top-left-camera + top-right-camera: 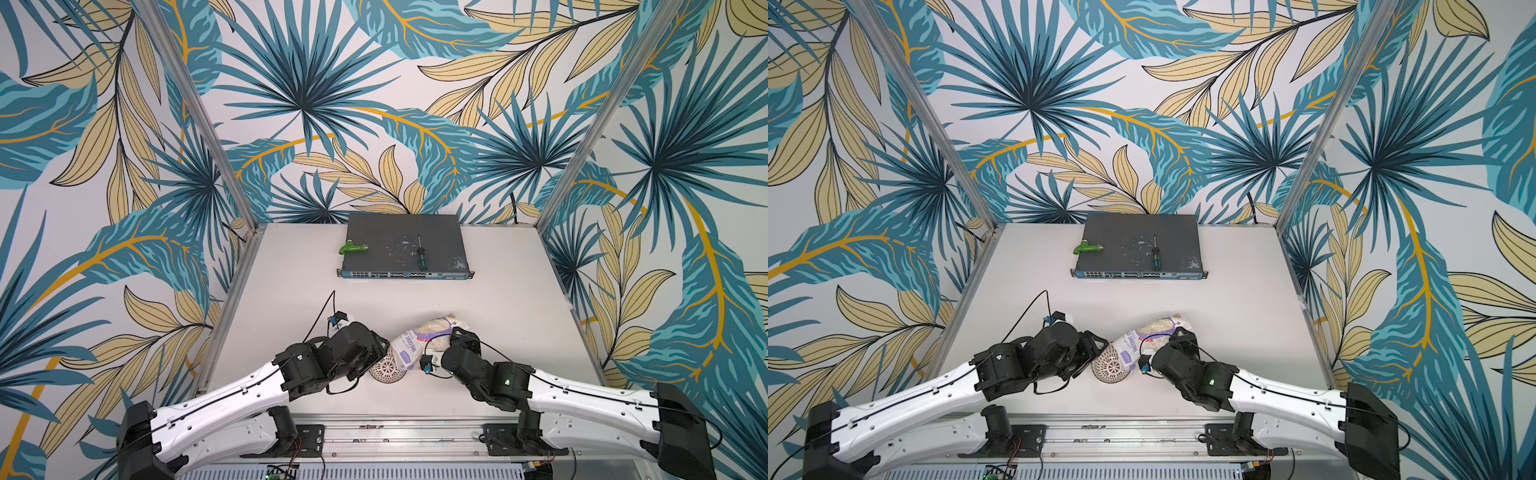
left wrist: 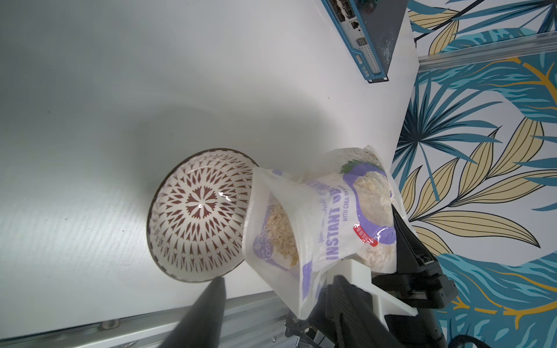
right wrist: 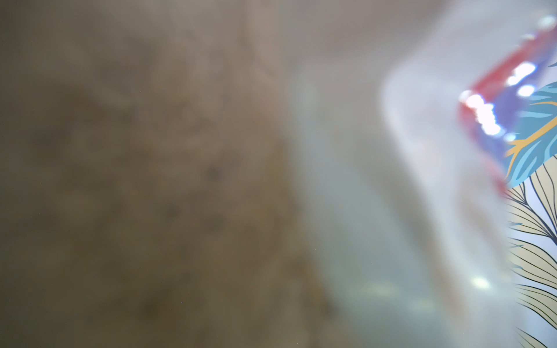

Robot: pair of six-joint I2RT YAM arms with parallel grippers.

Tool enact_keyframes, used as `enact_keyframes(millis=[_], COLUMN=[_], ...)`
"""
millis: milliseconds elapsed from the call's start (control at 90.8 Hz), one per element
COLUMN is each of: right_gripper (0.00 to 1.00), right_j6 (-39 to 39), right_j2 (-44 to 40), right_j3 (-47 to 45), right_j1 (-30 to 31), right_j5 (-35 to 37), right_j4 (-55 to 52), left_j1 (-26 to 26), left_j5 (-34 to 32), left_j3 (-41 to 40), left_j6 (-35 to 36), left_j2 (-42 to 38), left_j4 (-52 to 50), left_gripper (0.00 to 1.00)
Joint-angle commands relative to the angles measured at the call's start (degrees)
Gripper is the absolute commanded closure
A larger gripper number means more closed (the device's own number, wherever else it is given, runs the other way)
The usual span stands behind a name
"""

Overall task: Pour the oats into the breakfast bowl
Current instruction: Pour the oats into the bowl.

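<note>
Right wrist view is almost wholly a beige-grey blur, with the oats pouch [image 3: 211,180] pressed close to the lens and the jaws holding it hidden. In both top views the left gripper [image 1: 380,349] covers part of the breakfast bowl [image 1: 388,368]. The left wrist view shows two dark fingers [image 2: 211,301], the tip of one just beside the bowl's rim, so those jaws stand apart.

The matte white tabletop [image 1: 291,291] carries one flat grey metal network switch [image 1: 405,249] at its back edge. Near the front edge, about midway, the right gripper [image 1: 451,341] is clamped on the one crinkled clear-plastic pouch, which is tilted with its open mouth over the rim of the one round, glossy, lattice-patterned bowl. Pale flaky oats [image 2: 280,235] lie just inside that mouth. On the switch lie one green-handled screwdriver [image 1: 420,257] and one green pipe fitting [image 1: 353,248].
</note>
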Motion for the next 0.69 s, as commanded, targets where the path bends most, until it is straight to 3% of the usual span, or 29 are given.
enact_keyframes(millis=[0,683], right_gripper=[1.00,1.00], right_j6=[0.44,-4.90], right_j2=[-0.43,1.36], right_j3=[3.67,4.15], right_j1=[0.81,1.87], right_j5=[5.97,10.06], right_j4=[7.81,11.17], left_j1=[-0.54,-2.32], left_j5=[-0.99,-0.87], left_j3=[0.46,-0.06], left_j6=[-0.27,-1.15], left_j2=[0.69,3.32], left_j4=[1.66,3.89], left_gripper=[0.40,0.46])
